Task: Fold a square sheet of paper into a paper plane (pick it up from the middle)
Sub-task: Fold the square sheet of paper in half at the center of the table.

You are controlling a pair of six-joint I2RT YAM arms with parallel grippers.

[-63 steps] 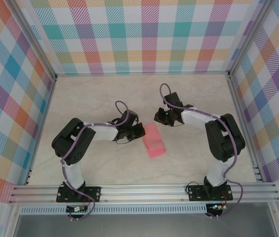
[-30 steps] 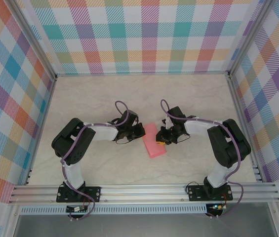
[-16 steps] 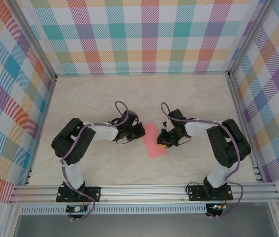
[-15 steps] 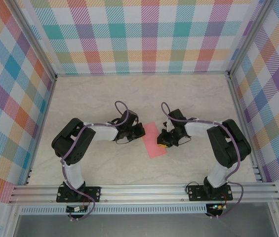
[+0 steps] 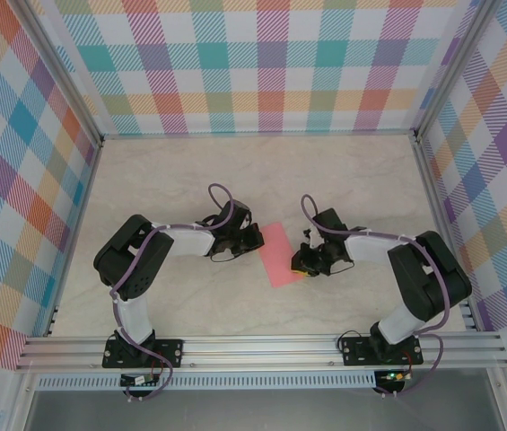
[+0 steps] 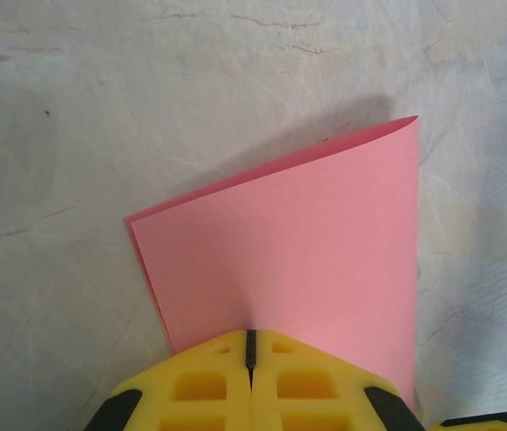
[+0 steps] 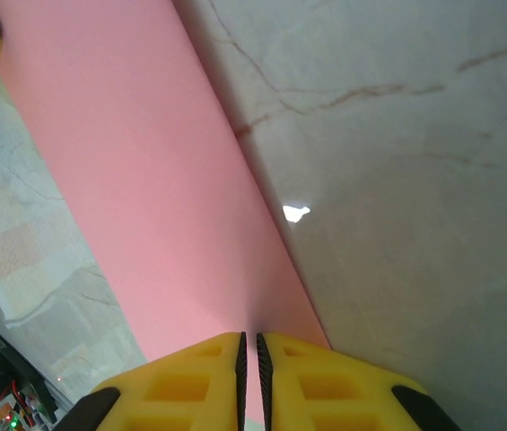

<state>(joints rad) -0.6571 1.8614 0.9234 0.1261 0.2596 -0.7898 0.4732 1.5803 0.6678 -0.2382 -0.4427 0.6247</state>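
Note:
The square sheet of paper (image 5: 280,254) lies folded in half on the table, a salmon-pink strip between the two arms. My left gripper (image 5: 256,239) is shut, and its yellow tips rest on the strip's left edge (image 6: 249,334). In the left wrist view the paper (image 6: 307,242) fans out ahead, with its far layers slightly lifted. My right gripper (image 5: 301,265) is open just a little. It presses down on the near part of the strip's right edge (image 7: 250,338). The paper (image 7: 136,171) runs away from it in the right wrist view.
Marbled tabletop (image 5: 172,180) surrounds the paper. Plaid walls (image 5: 262,63) and aluminium frame posts enclose the table on three sides. A metal rail (image 5: 262,346) with both arm bases runs along the near edge.
The right gripper came down onto the paper and slid along its right edge toward the near end. The puffy fold has flattened. The left gripper has stayed put.

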